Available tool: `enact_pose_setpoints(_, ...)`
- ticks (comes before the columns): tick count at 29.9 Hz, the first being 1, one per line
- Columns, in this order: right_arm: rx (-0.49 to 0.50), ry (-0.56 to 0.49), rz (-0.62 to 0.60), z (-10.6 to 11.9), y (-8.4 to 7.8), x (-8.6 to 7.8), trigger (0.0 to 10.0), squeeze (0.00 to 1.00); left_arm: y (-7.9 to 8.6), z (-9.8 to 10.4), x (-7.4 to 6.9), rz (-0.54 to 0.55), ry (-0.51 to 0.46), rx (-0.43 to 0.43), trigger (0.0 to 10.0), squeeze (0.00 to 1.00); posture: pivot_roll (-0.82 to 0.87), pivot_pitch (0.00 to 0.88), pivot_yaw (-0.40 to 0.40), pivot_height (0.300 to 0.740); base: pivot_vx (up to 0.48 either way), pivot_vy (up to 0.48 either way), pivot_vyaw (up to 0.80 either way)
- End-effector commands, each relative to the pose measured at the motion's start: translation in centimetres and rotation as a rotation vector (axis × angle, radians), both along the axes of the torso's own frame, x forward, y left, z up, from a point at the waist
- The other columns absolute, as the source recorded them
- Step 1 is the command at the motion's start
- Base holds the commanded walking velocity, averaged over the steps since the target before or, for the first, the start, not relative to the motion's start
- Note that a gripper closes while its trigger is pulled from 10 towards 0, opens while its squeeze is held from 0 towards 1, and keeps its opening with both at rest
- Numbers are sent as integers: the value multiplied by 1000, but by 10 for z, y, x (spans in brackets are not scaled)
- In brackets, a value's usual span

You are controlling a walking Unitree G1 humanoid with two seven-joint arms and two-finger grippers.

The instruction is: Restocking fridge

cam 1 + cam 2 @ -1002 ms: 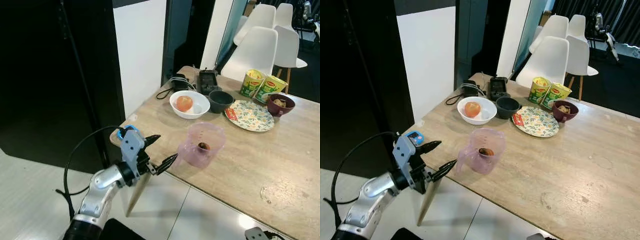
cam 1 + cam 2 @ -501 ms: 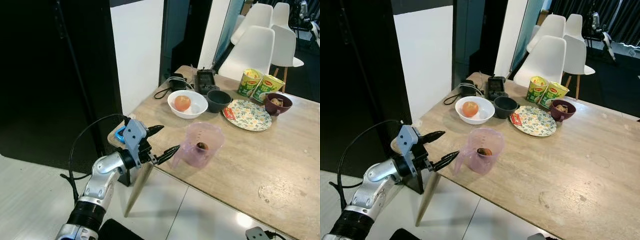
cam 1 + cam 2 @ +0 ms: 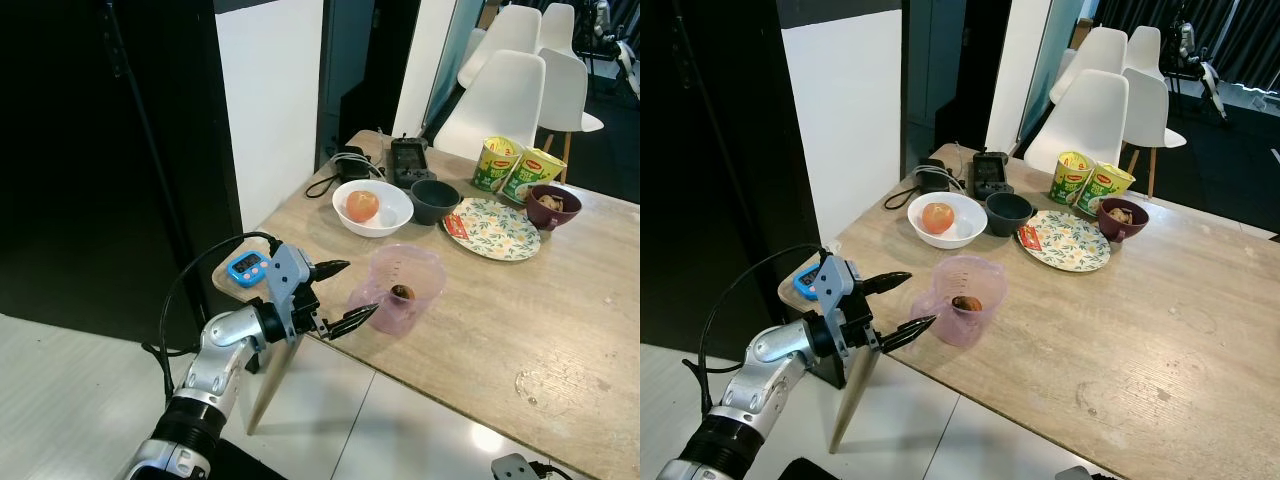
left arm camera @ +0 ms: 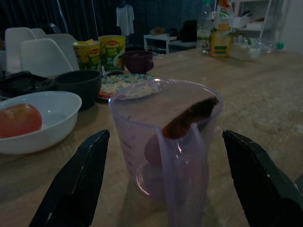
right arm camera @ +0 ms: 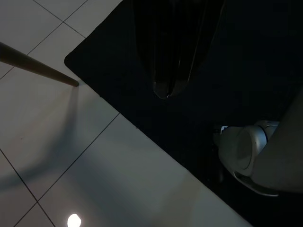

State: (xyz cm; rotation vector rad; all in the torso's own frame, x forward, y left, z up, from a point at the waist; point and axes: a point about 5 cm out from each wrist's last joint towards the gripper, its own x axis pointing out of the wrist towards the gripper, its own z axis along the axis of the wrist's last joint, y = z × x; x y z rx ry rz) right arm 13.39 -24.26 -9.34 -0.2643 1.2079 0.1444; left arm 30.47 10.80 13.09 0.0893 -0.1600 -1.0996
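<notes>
A translucent purple measuring jug (image 3: 402,290) stands near the wooden table's front left edge (image 3: 330,345), with a brown item lying inside it. Its handle faces my left gripper (image 3: 358,290), which is open with one black finger on each side of the handle and not touching it. In the left wrist view the jug (image 4: 165,137) stands close ahead between the two fingers (image 4: 75,184). Behind it a white bowl (image 3: 385,215) holds a round orange-red fruit (image 3: 363,204). My right gripper (image 5: 166,90) hangs idle over the tiled floor, fingers together.
A blue timer (image 3: 246,266) lies at the table corner by my left arm. Further back are a dark bowl (image 3: 435,200), a floral plate (image 3: 500,228), two noodle cups (image 3: 512,168), a maroon bowl (image 3: 553,205), a black device with cables (image 3: 410,158) and white chairs (image 3: 505,95). A dark panel fills the left.
My left gripper has moved level to the right until its open fingers flank the jug's handle. The camera has shifted a little; the table items have not moved.
</notes>
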Motion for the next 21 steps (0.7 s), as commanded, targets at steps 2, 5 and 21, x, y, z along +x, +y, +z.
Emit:
enact_pose_setpoints(2, -8, 0, -17, 1, -4, -2, 10000, 0, -12, -2, 1, -19, -5, 7, 10000, 0, -3, 0, -87, 740, 0, 0, 0)
enact_pose_setpoints(5, -7, -1, -18, 1, -4, -2, 10000, 0, -13, -3, 2, -24, -8, 14, 10000, 0, -6, 0, -87, 740, 0, 0, 0)
enact_pose_setpoints(21, -8, 2, -30, 0, -4, -3, 10000, 0, -17, -11, 8, 11, -10, 33, 10000, 0, -29, 0, -78, 740, 0, 0, 0)
